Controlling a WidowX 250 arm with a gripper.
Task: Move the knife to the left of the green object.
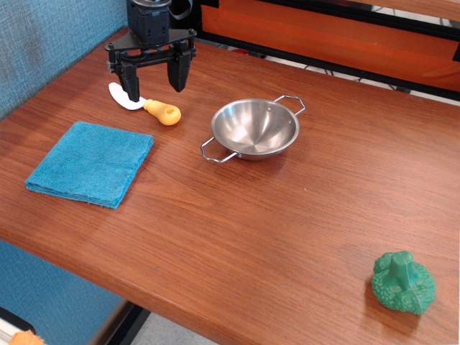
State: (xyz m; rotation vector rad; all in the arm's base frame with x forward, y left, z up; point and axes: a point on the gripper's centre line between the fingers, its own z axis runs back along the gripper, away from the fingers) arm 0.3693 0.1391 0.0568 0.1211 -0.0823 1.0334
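The knife (147, 105) lies flat on the wooden table (287, 208) at the back left, white blade to the left, yellow-orange handle to the right. My black gripper (155, 88) is open and empty, just above and behind the knife, one finger over the blade and the other behind the handle. The green object (403, 282), a lumpy broccoli-like toy, sits far away at the front right of the table.
A steel bowl with two wire handles (255, 129) stands right of the knife. A folded blue cloth (92, 162) lies at the front left. A blue wall runs along the left and an orange panel along the back.
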